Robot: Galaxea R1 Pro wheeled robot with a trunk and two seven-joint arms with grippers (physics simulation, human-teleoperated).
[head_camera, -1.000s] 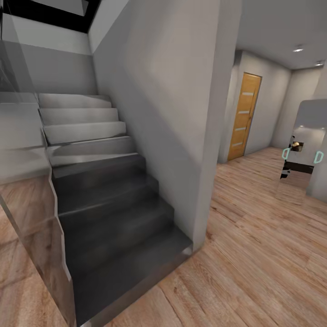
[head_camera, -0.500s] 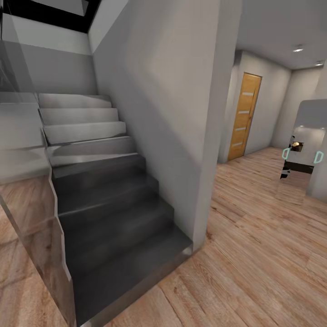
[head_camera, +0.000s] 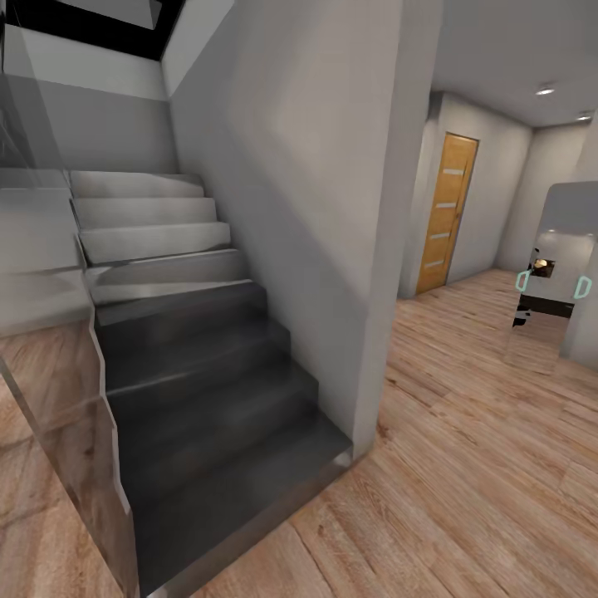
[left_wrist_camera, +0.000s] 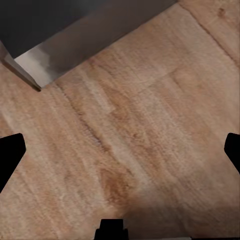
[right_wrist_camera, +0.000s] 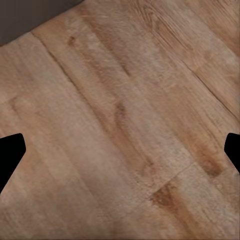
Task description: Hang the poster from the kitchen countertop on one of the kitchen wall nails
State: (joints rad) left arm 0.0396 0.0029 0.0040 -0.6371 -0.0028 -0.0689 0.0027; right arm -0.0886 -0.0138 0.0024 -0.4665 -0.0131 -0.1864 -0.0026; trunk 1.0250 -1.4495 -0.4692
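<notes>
The poster, the kitchen countertop and the wall nails are out of view. I stand in a hallway facing a staircase. My left gripper (left_wrist_camera: pixel 120 152) hangs open over the wooden floor (left_wrist_camera: pixel 140 125), its dark fingertips (left_wrist_camera: pixel 10 155) far apart with nothing between them. The corner of the bottom stair step (left_wrist_camera: pixel 60 45) lies just beyond it. My right gripper (right_wrist_camera: pixel 120 150) is also open above bare floorboards (right_wrist_camera: pixel 125 115), holding nothing.
A dark staircase (head_camera: pixel 216 399) rises at the left behind a glass balustrade (head_camera: pixel 50 349). A grey wall (head_camera: pixel 332 208) ends in a corner at centre. Wooden floor (head_camera: pixel 465 465) runs right toward an orange door (head_camera: pixel 448 212) and a glossy panel with teal handles (head_camera: pixel 552 282).
</notes>
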